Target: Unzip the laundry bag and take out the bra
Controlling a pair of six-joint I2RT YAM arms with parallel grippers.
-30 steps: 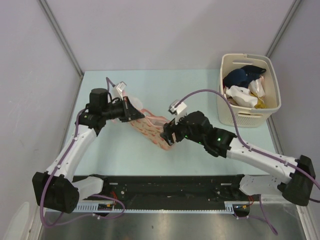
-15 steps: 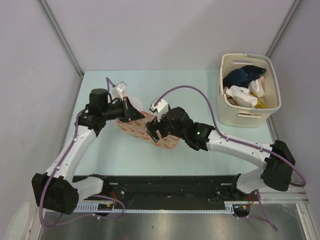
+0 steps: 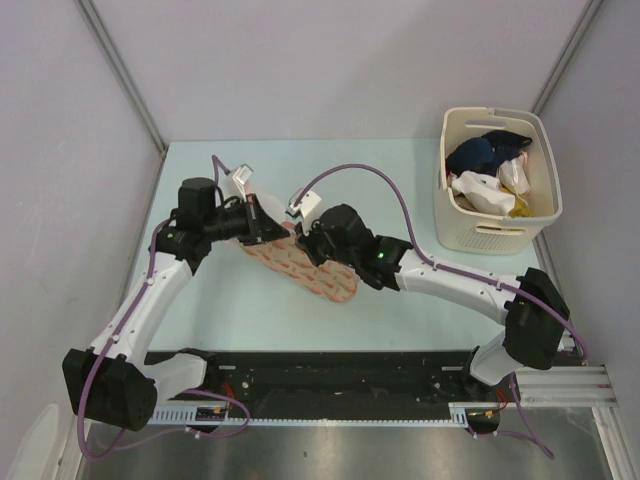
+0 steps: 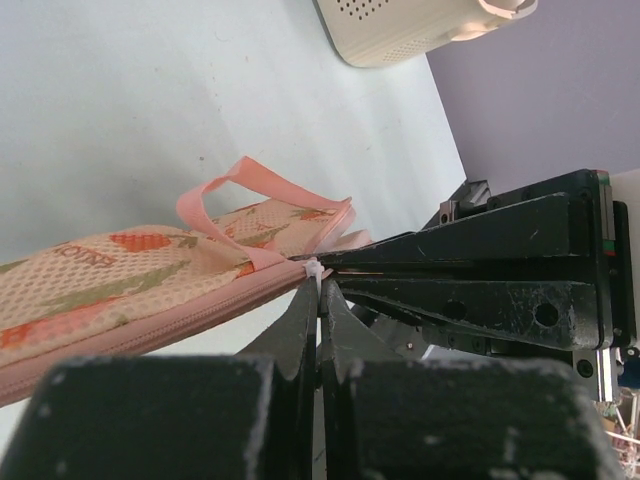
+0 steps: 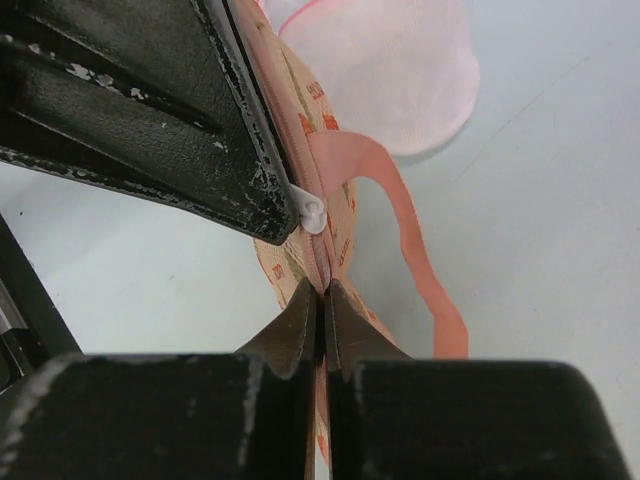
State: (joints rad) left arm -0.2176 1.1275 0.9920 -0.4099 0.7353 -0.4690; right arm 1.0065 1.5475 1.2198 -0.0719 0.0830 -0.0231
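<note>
At the table's middle, the left gripper has its black fingers pressed tight together on the small white plastic zip pull. Tip to tip with it, the right gripper is likewise closed, pinching the pink-orange zipped edge just beside that pull. Both bite on the middle of the long edge of the oval, flattish cream-peach fabric laundry bag with its orange-red print. The bag is held up above the pale mint table and stretches to both sides of the grippers. A pink-orange ribbon loop curls out from the held edge. Just past it rests a white round cloth piece with a pink rim. Well apart, at the far right corner, stands a cream plastic basket holding navy and white garments.
</note>
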